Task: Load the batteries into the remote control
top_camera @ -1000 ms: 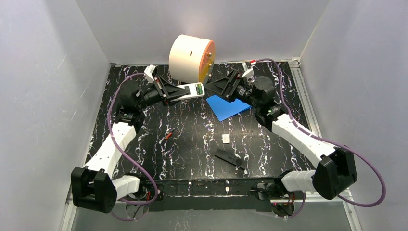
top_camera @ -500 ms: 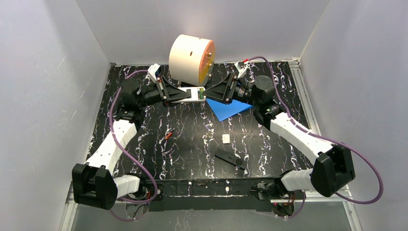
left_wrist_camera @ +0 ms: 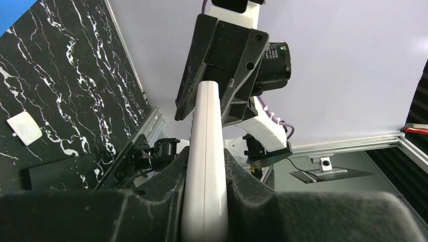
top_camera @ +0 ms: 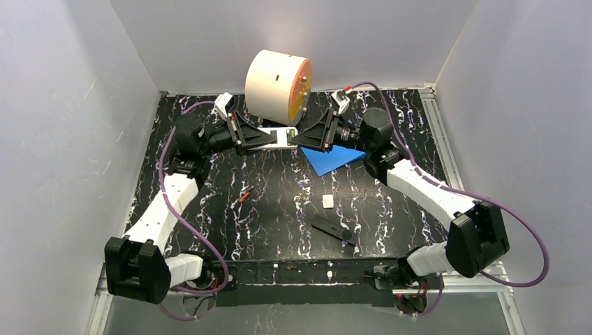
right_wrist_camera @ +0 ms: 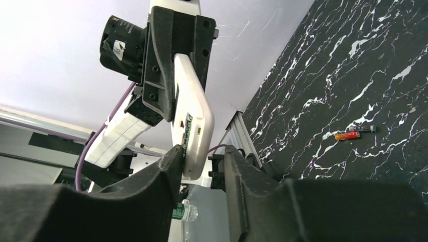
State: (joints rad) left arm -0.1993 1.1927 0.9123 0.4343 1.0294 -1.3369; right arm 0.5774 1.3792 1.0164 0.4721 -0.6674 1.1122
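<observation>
My left gripper (top_camera: 267, 137) is shut on a white remote (top_camera: 283, 135) and holds it in the air at the back centre, battery bay open with green inside. The remote runs between its fingers in the left wrist view (left_wrist_camera: 206, 136). My right gripper (top_camera: 301, 137) faces it, jaws open, with the remote's free end (right_wrist_camera: 194, 111) between them, close to one finger and with a gap to the other. The batteries (top_camera: 243, 196), one orange-red (right_wrist_camera: 348, 135) and one dark (right_wrist_camera: 364, 129), lie together on the table, left of centre.
A black remote (top_camera: 333, 229) lies near the front centre, with a small white cover (top_camera: 327, 201) behind it. A blue sheet (top_camera: 328, 157) lies under the right arm. A large cream and orange spool (top_camera: 276, 84) stands at the back wall.
My right gripper has moved left, and its open jaws now straddle the remote's free end. The left gripper has shifted slightly with the remote.
</observation>
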